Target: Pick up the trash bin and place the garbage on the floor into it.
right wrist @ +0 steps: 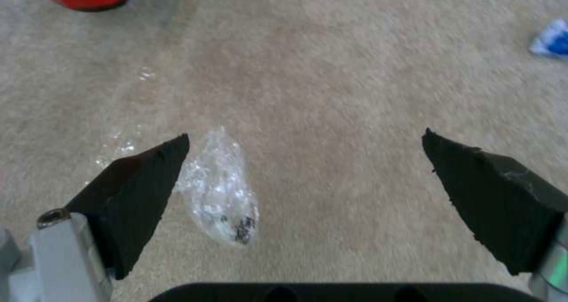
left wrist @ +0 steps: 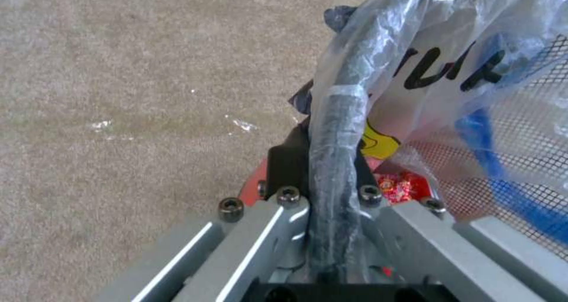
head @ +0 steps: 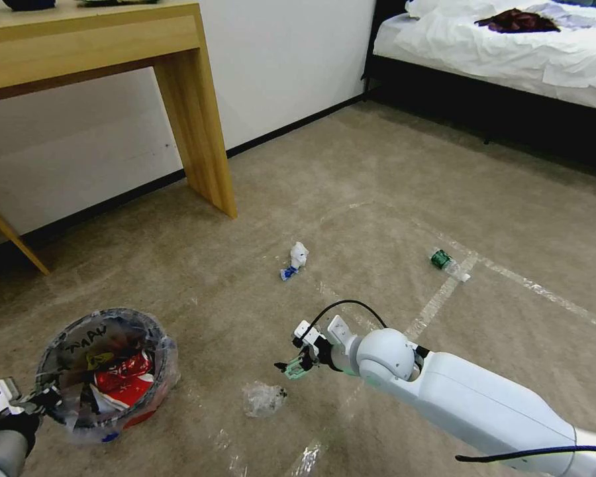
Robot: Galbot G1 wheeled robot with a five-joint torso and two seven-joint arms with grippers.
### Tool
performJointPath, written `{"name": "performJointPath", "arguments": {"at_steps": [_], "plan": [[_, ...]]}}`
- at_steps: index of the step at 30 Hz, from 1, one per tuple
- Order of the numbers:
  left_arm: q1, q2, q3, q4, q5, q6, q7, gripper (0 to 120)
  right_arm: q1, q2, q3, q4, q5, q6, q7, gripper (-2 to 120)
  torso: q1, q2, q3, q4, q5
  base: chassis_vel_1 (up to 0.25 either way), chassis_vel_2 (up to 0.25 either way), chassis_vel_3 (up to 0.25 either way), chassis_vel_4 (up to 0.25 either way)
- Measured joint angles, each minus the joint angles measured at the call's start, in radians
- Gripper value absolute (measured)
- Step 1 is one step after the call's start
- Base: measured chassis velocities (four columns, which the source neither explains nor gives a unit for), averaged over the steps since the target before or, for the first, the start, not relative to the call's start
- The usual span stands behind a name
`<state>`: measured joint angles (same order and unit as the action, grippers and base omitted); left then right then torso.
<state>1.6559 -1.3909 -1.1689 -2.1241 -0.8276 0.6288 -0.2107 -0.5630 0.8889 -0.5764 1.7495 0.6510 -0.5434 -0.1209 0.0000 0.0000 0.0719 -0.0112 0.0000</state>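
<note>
The red trash bin (head: 106, 371), lined with a crinkled clear bag with black writing, hangs at the lower left with red wrappers inside. My left gripper (head: 43, 401) is shut on its rim (left wrist: 334, 160); in the left wrist view the left gripper (left wrist: 331, 178) clamps the bag-wrapped rim. My right gripper (head: 295, 366) is open, well above the floor (head: 377, 199). In the right wrist view a crumpled clear plastic piece (right wrist: 219, 191) lies beside one fingertip (right wrist: 142, 191) of the right gripper (right wrist: 308, 142). The clear plastic (head: 263, 399) sits between bin and right gripper.
A white tissue (head: 298, 254) with a blue mask (head: 289, 272) lies farther ahead, and a green-labelled bottle (head: 444, 260) lies to the right on a tape line (head: 437, 298). A wooden desk leg (head: 202, 132) stands far left, a bed (head: 510, 46) far right.
</note>
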Motion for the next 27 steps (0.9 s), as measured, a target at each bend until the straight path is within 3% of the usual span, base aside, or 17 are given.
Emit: {"name": "performJointPath", "arguments": {"at_steps": [1, 3, 12, 27], "plan": [[0.000, 0.000, 0.000, 0.000, 0.000, 0.000, 0.000, 0, 0.000, 0.000, 0.000, 0.000, 0.000, 0.000, 0.000, 100, 0.000, 0.000, 0.000, 0.0000, 0.0000, 0.000, 0.000, 0.000, 0.000], [0.000, -0.002, 0.000, -0.001, 0.001, 0.000, -0.002, 0, -0.002, -0.001, -0.009, -0.031, -0.028, 0.081, -0.067, 100, 0.000, 0.000, 0.000, 0.0000, -0.0001, 0.000, 0.000, 0.000, 0.000], [0.001, -0.006, 0.000, -0.001, 0.007, 0.002, -0.003, 0, 0.001, 0.007, -0.073, -0.080, -0.040, 0.207, -0.127, 99, 0.000, 0.000, 0.000, 0.0000, 0.0000, 0.000, 0.000, 0.000, 0.000], [0.006, -0.006, -0.011, 0.000, 0.009, 0.004, -0.005, 0, -0.008, 0.036, -0.130, -0.169, -0.044, 0.270, -0.158, 90, 0.000, 0.000, 0.000, 0.0001, 0.0000, 0.000, 0.000, 0.000, 0.000]]}}
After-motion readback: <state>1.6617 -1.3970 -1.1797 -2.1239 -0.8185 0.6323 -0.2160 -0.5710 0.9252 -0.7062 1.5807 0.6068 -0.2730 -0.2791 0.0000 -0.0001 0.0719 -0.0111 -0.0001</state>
